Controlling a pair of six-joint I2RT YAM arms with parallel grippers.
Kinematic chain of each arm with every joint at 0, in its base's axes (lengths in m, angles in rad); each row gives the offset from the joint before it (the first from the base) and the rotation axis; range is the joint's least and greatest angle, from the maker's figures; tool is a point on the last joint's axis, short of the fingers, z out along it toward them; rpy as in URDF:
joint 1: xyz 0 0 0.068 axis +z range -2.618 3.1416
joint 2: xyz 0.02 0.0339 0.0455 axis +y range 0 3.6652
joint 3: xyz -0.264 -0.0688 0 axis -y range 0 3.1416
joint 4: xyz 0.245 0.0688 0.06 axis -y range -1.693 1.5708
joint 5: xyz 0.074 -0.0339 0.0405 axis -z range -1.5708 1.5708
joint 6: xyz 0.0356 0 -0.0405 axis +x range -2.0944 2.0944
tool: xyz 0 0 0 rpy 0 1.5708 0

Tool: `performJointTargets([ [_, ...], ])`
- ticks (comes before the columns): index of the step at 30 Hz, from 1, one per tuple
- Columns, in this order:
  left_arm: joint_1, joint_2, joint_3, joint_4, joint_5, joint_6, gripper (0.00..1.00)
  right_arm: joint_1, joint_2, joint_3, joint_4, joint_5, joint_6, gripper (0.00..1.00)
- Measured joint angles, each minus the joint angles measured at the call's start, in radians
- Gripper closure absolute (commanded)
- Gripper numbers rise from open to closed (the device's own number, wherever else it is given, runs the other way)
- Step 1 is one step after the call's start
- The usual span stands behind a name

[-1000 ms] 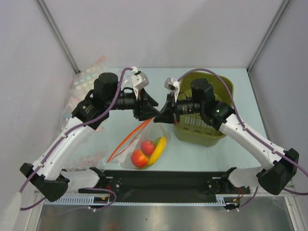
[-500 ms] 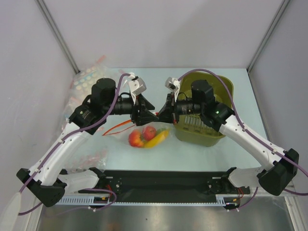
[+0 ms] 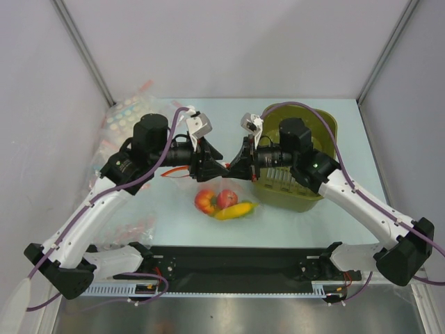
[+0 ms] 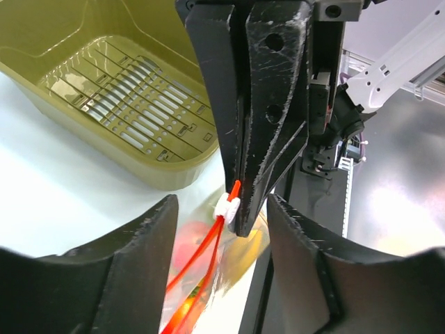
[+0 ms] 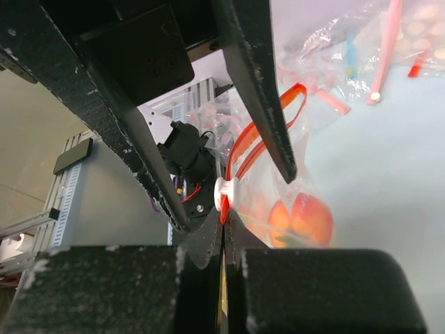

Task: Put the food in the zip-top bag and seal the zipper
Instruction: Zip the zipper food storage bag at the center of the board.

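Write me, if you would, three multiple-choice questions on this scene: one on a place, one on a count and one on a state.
1. Where does the olive-green plastic basket stand?
A. On the right side of the table
B. Against the left wall
C. Between the two arm bases

2. How many red round toy fruits lie in the small clear plastic bag?
A. One
B. Two
C. Four

3. How is the right hand?
A. Wide open above the basket
B. Shut on the bag's orange-red zip strip
C. Shut on the basket's rim

Answers:
1 A: the top view shows it on the right.
2 B: two red rounds show through the plastic.
3 B: its own wrist view shows it pinched tight on the strip.
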Motion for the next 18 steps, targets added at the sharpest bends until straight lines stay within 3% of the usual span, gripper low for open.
performJointTargets([
  [4, 0.0, 0.0, 0.0, 0.001, 0.005, -0.001, 0.36, 0.001, -0.002, -0.001, 0.01, -0.013, -0.001, 1.0],
  [7, 0.0, 0.0, 0.0, 0.001, 0.015, -0.002, 0.4, 0.002, -0.002, -0.001, 0.01, -0.022, -0.007, 1.0],
  [8, 0.0, 0.0, 0.0, 0.001, 0.021, -0.002, 0.46, 0.002, -0.002, -0.001, 0.01, -0.026, -0.011, 1.0],
  [9, 0.0, 0.0, 0.0, 0.001, 0.027, -0.002, 0.58, 0.002, -0.002, -0.001, 0.01, -0.03, -0.016, 1.0],
  [12, 0.0, 0.0, 0.0, 0.001, 0.051, -0.003, 0.75, 0.001, -0.002, -0.001, 0.01, -0.037, -0.03, 1.0],
  [18, -0.003, 0.0, 0.0, 0.0, 0.088, -0.005, 1.0, 0.001, -0.008, -0.003, 0.003, -0.035, -0.049, 1.0],
])
